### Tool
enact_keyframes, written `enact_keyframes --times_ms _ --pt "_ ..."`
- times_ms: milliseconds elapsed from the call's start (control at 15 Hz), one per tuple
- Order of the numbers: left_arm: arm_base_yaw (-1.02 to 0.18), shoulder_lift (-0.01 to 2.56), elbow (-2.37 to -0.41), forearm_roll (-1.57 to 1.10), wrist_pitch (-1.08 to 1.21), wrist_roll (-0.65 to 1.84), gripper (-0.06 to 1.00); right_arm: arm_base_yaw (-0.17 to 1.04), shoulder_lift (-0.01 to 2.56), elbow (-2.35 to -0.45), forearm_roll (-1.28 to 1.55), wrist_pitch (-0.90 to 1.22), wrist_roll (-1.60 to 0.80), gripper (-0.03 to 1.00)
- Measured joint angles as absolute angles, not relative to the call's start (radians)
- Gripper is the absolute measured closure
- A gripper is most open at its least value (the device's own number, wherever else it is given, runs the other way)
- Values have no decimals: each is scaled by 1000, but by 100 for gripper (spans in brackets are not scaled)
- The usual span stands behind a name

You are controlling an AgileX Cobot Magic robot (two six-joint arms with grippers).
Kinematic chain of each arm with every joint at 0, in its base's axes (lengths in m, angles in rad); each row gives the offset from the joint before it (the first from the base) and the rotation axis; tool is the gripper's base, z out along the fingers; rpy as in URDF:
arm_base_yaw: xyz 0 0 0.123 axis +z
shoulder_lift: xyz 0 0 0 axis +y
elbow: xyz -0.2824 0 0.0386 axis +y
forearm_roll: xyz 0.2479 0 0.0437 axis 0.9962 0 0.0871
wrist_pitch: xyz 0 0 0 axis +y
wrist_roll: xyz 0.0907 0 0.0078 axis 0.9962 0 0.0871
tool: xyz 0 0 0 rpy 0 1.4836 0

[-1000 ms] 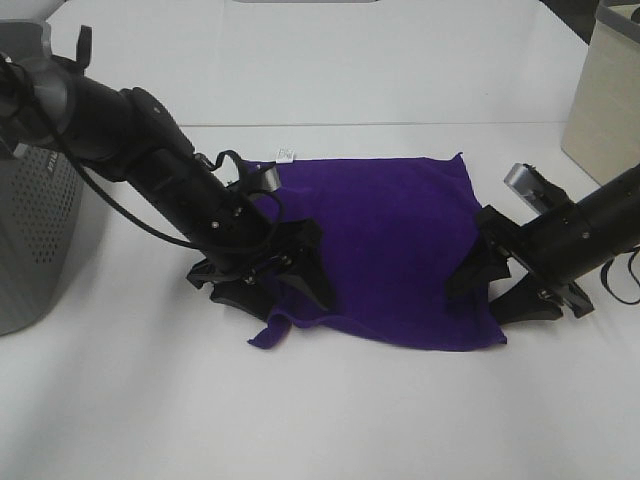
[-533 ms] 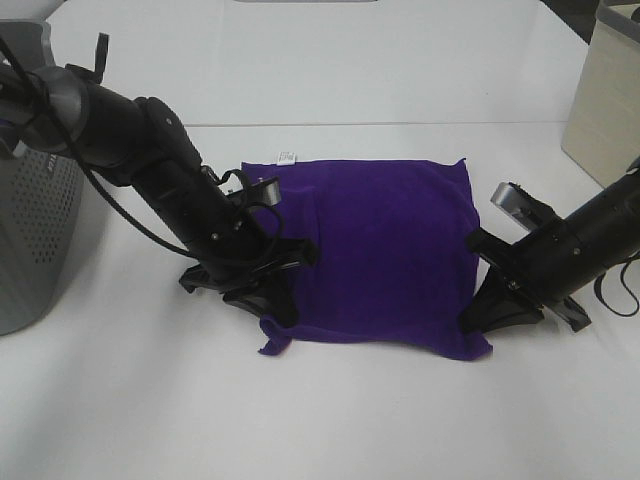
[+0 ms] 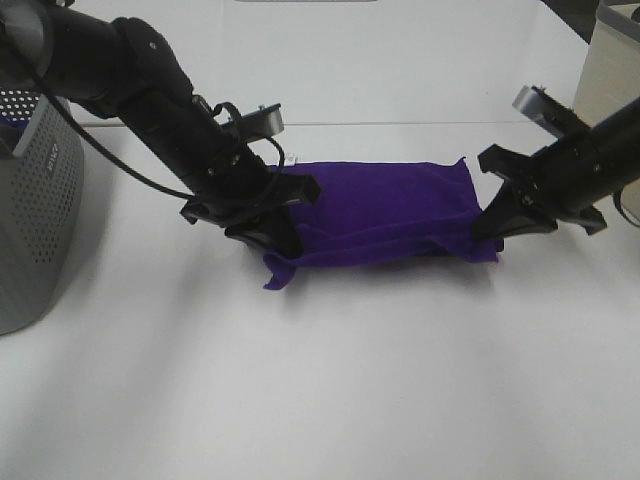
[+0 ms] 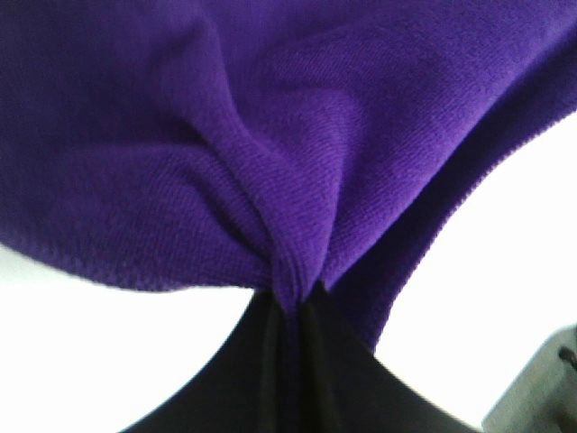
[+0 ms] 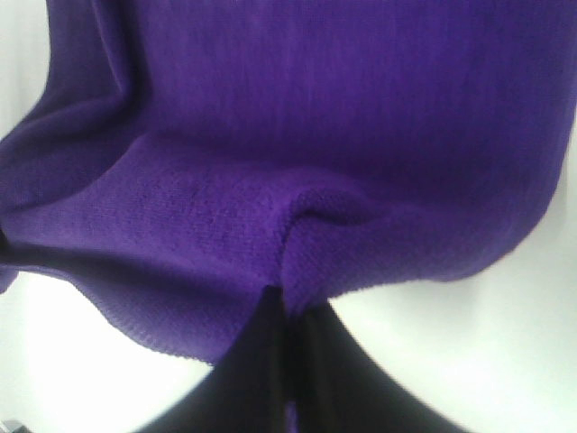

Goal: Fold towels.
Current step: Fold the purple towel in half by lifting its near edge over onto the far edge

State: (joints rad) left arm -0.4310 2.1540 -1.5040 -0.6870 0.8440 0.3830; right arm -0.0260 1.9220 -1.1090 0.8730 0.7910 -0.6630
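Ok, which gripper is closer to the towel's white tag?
The left gripper, holding the purple towel by the grey basket; the white tag sits beside it, far from the right gripper.

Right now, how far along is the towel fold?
Done: the left gripper and right gripper are each shut on the purple towel near a front corner. In hand: its front edge is lifted off the table, not yet over the back half. Left: lay it on the back edge, release, then any further folds.
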Motion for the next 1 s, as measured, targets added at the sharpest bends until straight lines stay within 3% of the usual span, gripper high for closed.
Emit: enact_keyframes --times_ms 600,867,1000 --pt "-422 2400 -1998 -570 777 329 93 -26 2219 -1672 799 786 -586 97" --pt "-419 2594 -2304 -473 863 276 93 -26 2338 -1795 766 785 -564 97" --pt "-419 2622 -2349 -460 867 271 93 -26 2358 -1796 765 784 -564 97"
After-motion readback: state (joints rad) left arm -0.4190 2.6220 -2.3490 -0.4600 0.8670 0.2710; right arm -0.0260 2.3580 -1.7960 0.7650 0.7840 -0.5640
